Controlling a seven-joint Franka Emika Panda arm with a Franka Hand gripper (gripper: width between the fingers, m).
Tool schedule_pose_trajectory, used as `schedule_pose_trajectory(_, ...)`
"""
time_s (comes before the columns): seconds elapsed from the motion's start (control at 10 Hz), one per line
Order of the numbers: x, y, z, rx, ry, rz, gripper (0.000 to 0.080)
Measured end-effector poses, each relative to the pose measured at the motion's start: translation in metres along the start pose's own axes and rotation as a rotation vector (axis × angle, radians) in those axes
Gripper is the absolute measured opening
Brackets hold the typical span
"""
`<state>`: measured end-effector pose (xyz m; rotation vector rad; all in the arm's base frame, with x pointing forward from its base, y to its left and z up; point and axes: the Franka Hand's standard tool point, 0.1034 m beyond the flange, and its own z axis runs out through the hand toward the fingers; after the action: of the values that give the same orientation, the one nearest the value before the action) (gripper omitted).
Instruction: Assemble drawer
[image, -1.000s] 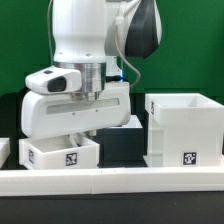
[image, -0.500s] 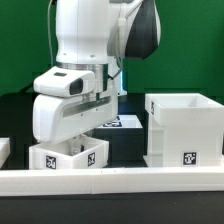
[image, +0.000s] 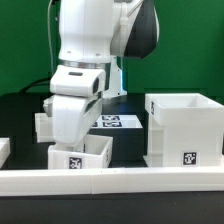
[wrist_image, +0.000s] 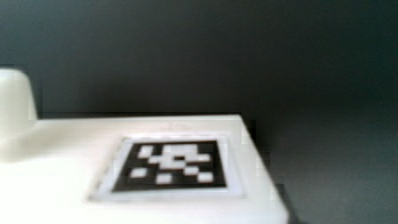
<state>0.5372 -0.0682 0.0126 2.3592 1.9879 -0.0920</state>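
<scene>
claw low over small tagged tray, closed, large casing at 3 o'clock, apart

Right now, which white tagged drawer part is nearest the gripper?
The small low tray, directly under the gripper, toward the exterior view's left. The tall open casing stands apart at the exterior view's right, clear of the arm.

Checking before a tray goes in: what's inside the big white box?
Inside the large white cube-like plastic casing, only bare white inner walls show near the open top. Its front wall covers the lower part and floor; anything there is hidden.
</scene>
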Motion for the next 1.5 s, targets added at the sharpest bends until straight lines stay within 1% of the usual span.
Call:
schedule_pose_trajectory(0.1,-0.002,0.0,0.001,0.002,-0.005,-0.056,0.0041)
schedule_pose_trajectory(0.3,-0.002,-0.001,0.002,0.004,-0.005,-0.047,0.0041)
schedule_pose_trajectory(0.4,0.004,-0.002,0.002,0.005,-0.003,-0.071,0.0041)
schedule_pose_trajectory(0.6,0.021,-0.002,-0.002,0.031,0.0,-0.101,0.0041)
schedule_pose_trajectory(0.7,0.028,0.001,-0.003,0.03,0.004,-0.11,0.0041)
schedule_pose_trajectory(0.8,0.032,0.001,-0.002,0.029,0.007,-0.115,0.0041)
schedule_pose_trajectory(0.9,0.03,0.0,-0.001,0.032,0.007,-0.111,0.0041)
schedule_pose_trajectory(1.0,0.03,0.003,-0.001,0.002,0.01,-0.108,0.0041)
schedule_pose_trajectory(1.2,0.026,0.0,0.002,0.009,0.01,-0.129,0.0041)
schedule_pose_trajectory(1.3,0.031,0.001,0.001,0.0,0.005,-0.156,0.0041)
schedule_pose_trajectory(1.4,0.034,0.0,0.0,0.02,0.001,-0.171,0.0041)
schedule_pose_trajectory(1.5,0.036,0.003,-0.002,0.032,-0.004,-0.178,0.0041)
